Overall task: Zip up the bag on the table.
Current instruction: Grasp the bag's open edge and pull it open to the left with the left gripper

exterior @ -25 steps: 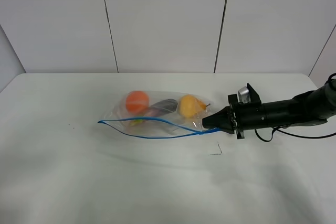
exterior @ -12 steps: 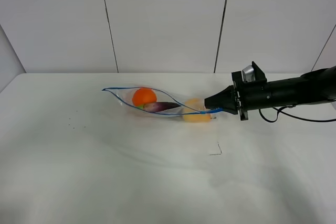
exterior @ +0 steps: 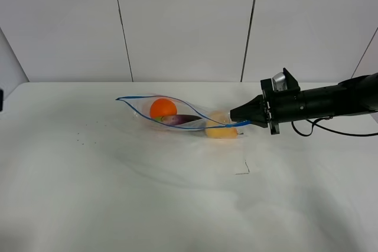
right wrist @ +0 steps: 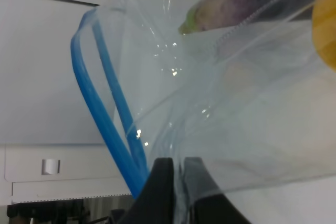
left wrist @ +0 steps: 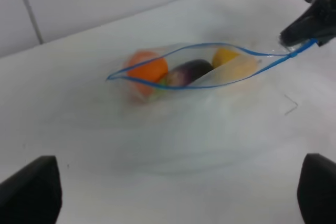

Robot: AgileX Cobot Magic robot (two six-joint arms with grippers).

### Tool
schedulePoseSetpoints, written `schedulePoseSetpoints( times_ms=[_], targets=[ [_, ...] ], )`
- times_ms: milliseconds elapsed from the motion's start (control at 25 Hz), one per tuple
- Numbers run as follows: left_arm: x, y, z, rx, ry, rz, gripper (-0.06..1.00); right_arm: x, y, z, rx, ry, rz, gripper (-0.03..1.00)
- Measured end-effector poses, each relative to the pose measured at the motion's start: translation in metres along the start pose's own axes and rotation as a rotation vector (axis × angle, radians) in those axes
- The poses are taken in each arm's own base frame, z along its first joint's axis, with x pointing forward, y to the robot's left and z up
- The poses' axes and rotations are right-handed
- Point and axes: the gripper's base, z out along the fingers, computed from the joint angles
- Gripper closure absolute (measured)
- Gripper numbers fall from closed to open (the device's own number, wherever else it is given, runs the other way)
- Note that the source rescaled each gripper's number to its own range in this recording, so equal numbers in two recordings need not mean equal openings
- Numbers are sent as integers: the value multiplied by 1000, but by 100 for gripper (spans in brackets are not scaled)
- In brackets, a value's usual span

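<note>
Two claws: the right claw (exterior: 235, 123) pinches the zipper corner of the bag (exterior: 177, 112), which gapes and trails straight out from its tips over the table (exterior: 177, 193). Only the left wrist view shows the left claw (left wrist: 173, 195), spread wide.

High camera: off the arms, looking down and across the table (exterior: 177, 205) toward the panelled wall (exterior: 183, 22), far enough back to take in the whole bag (exterior: 177, 113) and the right gripper (exterior: 233, 124). Left wrist camera: set well back, slanting down over the table between the left gripper (left wrist: 173, 190) tips; shares bag and right gripper with the high view. Right wrist camera: very close, looking along the bag's blue strip (right wrist: 100, 114); part of the bag only.
</note>
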Motion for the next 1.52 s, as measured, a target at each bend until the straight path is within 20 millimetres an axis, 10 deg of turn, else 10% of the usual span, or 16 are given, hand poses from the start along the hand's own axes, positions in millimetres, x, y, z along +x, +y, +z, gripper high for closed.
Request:
schedulePoseSetpoints(
  times_ms=[360,560,960,1520],
  targets=[
    [-37,-11,71,127,96,333,0,0,0,0,-1,0,19,97],
    [-39,-71,117,202,118,661,0,0,0,0,-2,1,23,97],
    [6,-204,207,120,18,1241,1,0,0,0,-2,1,38,97],
    [57,-249,289,137,-25,1305,8,0,0,0,-2,2,52,97]
  ],
)
